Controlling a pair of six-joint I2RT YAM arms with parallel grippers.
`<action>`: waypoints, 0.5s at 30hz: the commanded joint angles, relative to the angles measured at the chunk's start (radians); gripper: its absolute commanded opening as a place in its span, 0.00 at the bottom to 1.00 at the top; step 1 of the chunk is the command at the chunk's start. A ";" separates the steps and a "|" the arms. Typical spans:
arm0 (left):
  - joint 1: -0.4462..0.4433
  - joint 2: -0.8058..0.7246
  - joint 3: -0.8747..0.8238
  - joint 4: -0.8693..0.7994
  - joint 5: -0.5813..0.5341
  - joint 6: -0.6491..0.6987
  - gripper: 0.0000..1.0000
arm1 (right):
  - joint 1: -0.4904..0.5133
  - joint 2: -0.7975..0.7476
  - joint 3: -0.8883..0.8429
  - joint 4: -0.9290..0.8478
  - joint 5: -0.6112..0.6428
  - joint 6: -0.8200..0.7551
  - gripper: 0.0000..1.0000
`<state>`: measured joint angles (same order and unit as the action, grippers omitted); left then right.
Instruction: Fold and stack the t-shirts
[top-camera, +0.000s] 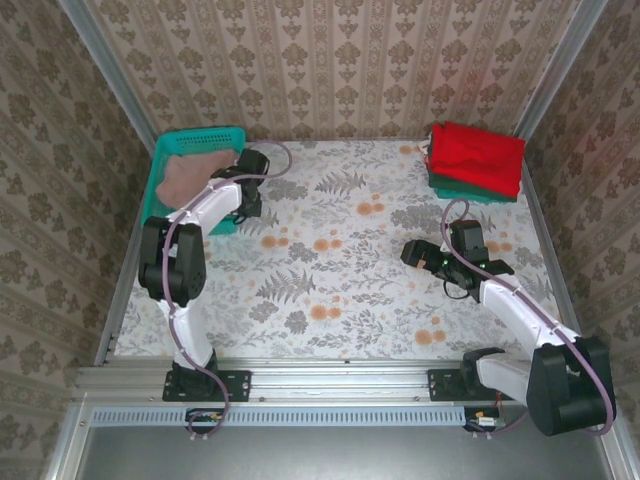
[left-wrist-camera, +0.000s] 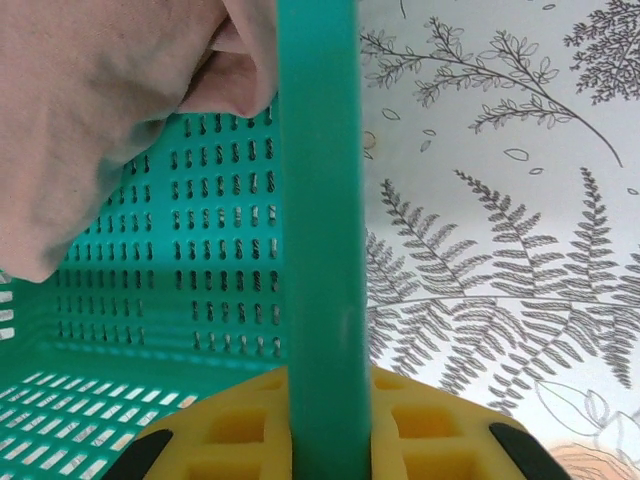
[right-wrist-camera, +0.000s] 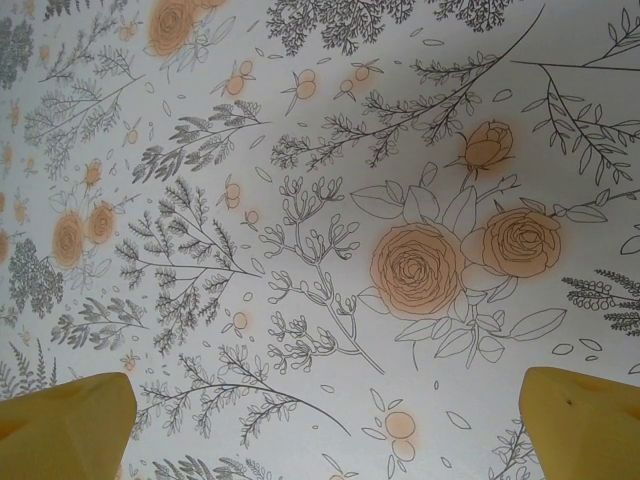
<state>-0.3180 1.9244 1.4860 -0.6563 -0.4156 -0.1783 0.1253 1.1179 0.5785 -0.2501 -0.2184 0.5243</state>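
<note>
Wallpapered booth, floral tablecloth (top-camera: 330, 260). From the top: the pink tee (top-camera: 190, 175) is bunched in the teal basket (top-camera: 200, 135) far left, with the left gripper (top-camera: 248, 170) at its rim, and the red tee (top-camera: 478, 152) is stacked on the green tee (top-camera: 470, 192) far right. Left wrist: the jaws straddle the basket wall, clamped on it, and I'm shifting the basket by it. Right wrist: the right gripper (right-wrist-camera: 325, 405) is spread wide over the bare tablecloth. No readable writing anywhere.
</note>
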 joint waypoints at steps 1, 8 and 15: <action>0.028 0.012 0.007 0.053 -0.001 0.131 0.02 | 0.007 0.011 0.007 -0.009 0.004 0.000 1.00; 0.107 0.077 0.089 0.046 -0.045 0.174 0.01 | 0.008 0.024 0.012 -0.014 0.016 -0.007 1.00; 0.144 0.145 0.172 0.048 -0.055 0.242 0.02 | 0.008 0.044 0.018 -0.011 0.017 0.001 1.00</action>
<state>-0.1867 2.0369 1.6188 -0.6178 -0.4305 -0.0017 0.1253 1.1526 0.5785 -0.2504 -0.2173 0.5240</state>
